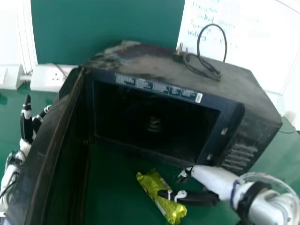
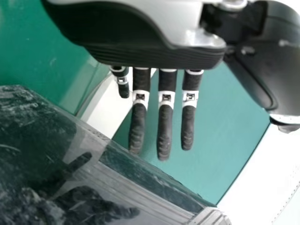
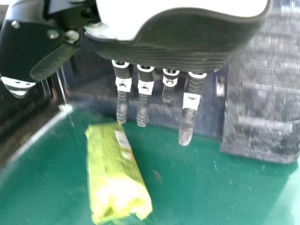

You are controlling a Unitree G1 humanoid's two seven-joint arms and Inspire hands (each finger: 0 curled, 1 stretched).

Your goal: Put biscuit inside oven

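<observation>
A shiny yellow-green foil biscuit packet (image 1: 153, 186) lies on the smooth green counter (image 1: 112, 187), before the black box-shaped microwave oven (image 1: 233, 119). Its long axis slants, one end pointing leftward toward the counter's back edge, the other nearer and rightward. The oven's door (image 1: 47, 150) is open (a small round piece sits inside). The right robot hand (image 1: 199, 198), fingers straight and slightly apart, is beside the packet; the left robot hand (image 1: 26, 123), fingers also straight, is behind the door.

Beyond the green bench (image 1: 112, 187) rises a dark green panel (image 1: 108, 28), a whiteboard (image 1: 253, 33) with blue handwriting to its right, a white socket box (image 1: 49, 77) low at the left.
</observation>
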